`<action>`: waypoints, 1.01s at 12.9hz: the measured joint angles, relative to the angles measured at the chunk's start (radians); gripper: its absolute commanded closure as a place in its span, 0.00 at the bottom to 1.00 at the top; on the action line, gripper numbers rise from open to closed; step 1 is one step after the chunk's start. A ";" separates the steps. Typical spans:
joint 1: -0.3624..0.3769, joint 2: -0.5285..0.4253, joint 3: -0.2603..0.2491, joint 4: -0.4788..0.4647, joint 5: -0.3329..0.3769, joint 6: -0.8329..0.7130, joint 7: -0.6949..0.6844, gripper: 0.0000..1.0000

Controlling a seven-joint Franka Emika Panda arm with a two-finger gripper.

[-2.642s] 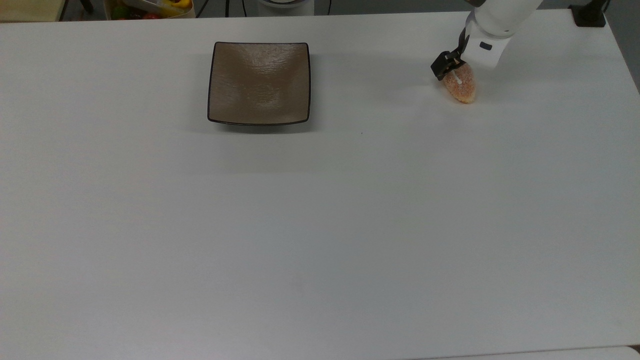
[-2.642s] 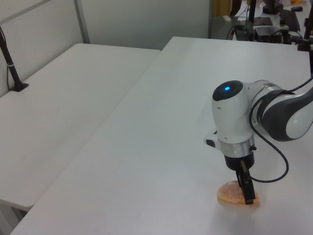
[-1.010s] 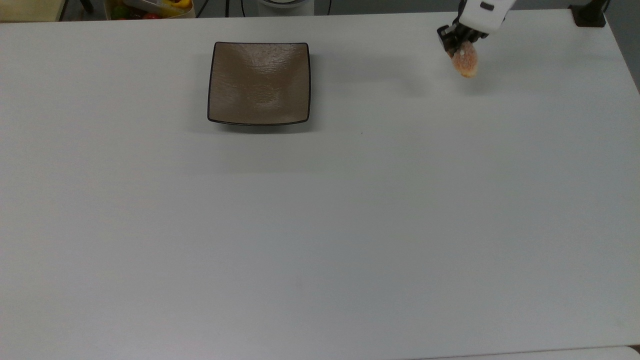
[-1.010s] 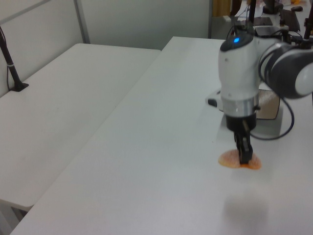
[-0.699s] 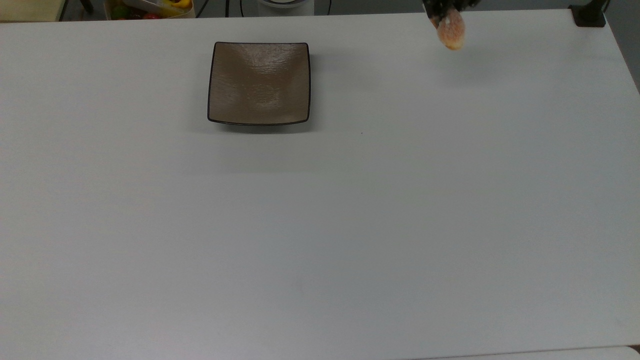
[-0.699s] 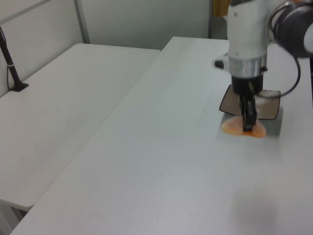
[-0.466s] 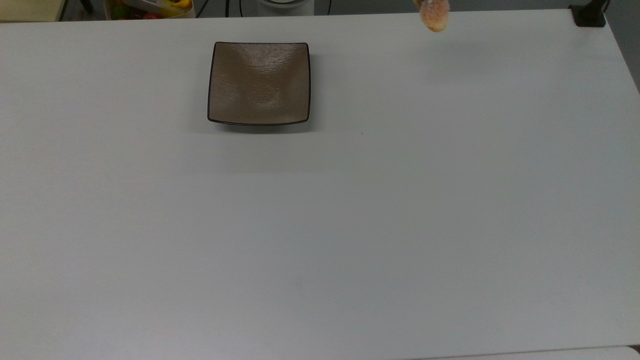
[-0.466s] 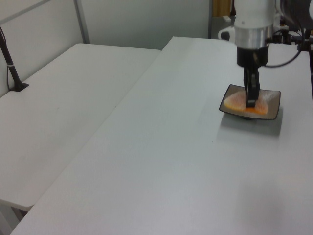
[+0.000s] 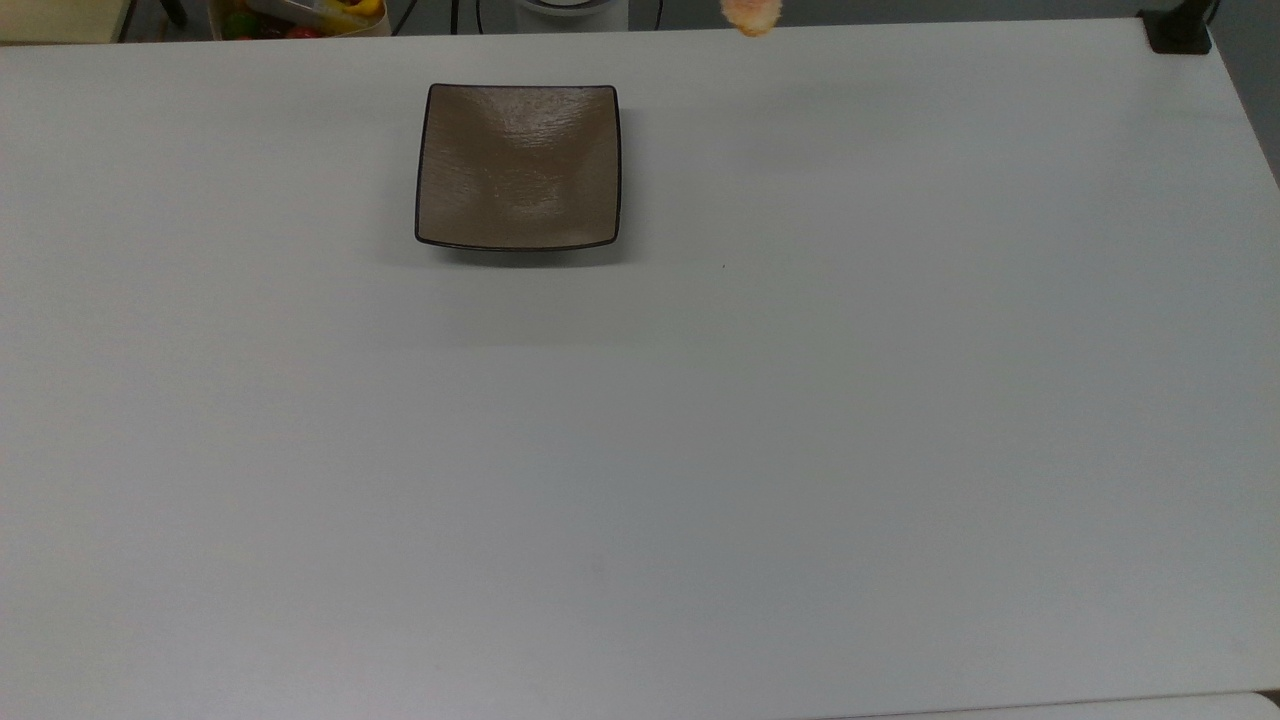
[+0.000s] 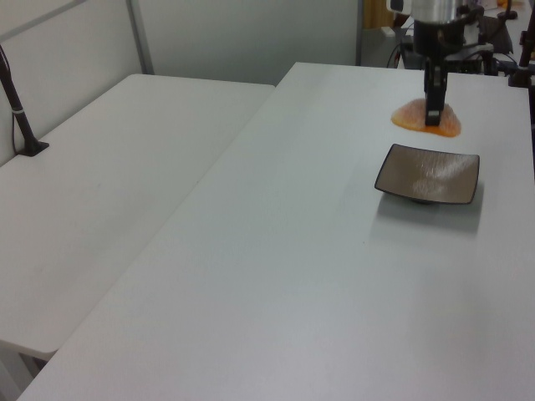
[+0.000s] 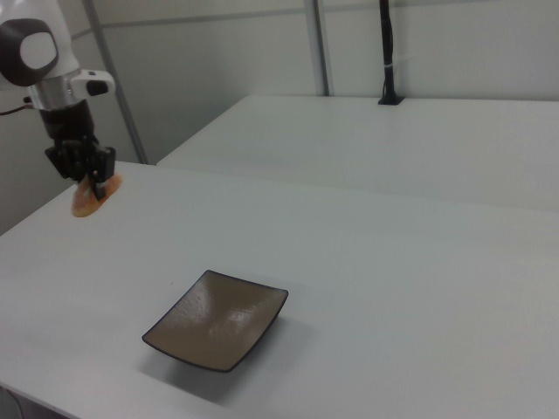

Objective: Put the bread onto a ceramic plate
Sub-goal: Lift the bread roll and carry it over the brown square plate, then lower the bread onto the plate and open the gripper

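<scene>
The gripper [image 10: 434, 121] hangs from the white arm [image 11: 45, 54] with its black fingers [image 10: 433, 92] pointing down and pinched onto the bread [image 10: 426, 119], an orange-pink sugared bun that sticks out on both sides of the fingers in the left view. In the right view the gripper [image 11: 94, 183] grips the middle of the bun [image 11: 86, 200], which is carried in the air above the white table [image 9: 700, 450], clear of its surface. In the top view the lower tip of the bread [image 9: 752, 16] shows at the picture's upper edge, right over the table's far edge and off to the top view's right of the ceramic plate [image 9: 518, 166].

The plate is a square brown dish with a thin dark rim; it sits flat on the table and nothing lies in it. In the left view the plate [image 10: 428, 174] is farther from the camera than the held bun, with a strip of bare tabletop between them; in the right view the plate [image 11: 217, 319] lies well apart from the bread, toward the right view's lower right.

In the top view the plate stands near the table's far edge, with wide bare tabletop on its other three sides. A second white table [image 10: 100, 184] stands alongside, a narrow seam between the two. A black post [image 11: 385, 52] rises at that table's far edge in the right view.
</scene>
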 measured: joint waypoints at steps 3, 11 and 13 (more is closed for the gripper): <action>-0.081 -0.011 -0.004 -0.002 0.000 -0.008 -0.084 0.75; -0.224 0.040 -0.066 -0.100 -0.060 -0.009 -0.343 0.69; -0.225 0.071 -0.086 -0.120 -0.066 0.006 -0.363 0.66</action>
